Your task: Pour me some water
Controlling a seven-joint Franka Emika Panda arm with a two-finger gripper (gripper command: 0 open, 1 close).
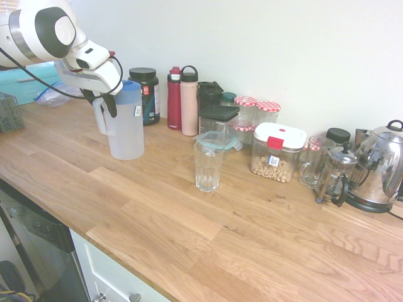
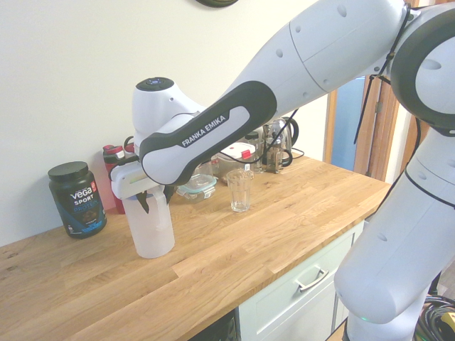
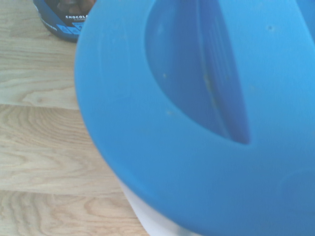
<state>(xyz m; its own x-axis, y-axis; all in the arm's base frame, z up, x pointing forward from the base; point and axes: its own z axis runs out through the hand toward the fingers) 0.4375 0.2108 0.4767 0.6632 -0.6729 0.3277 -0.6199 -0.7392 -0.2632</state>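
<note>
Blue-lidded translucent pitcher (image 1: 128, 123) upright on the wooden surface (image 1: 208, 226), upper left of the first exterior frame, well apart from the empty glass (image 1: 208, 166) near frame centre. Gripper (image 1: 104, 104) down at the pitcher's handle (image 1: 101, 121), dark jaws either side of it; fully clamped or only closing in, cannot tell. Wrist view filled by the blue lid (image 3: 206, 123), with a dark tub (image 3: 64, 17) at its upper left corner. Risks, as judged: handle slipping or pitcher swinging on lift if the hold is off-centre; lid loosening during the tip; stream overshooting the narrow glass; knocking the bottles (image 1: 182, 100) behind.
</note>
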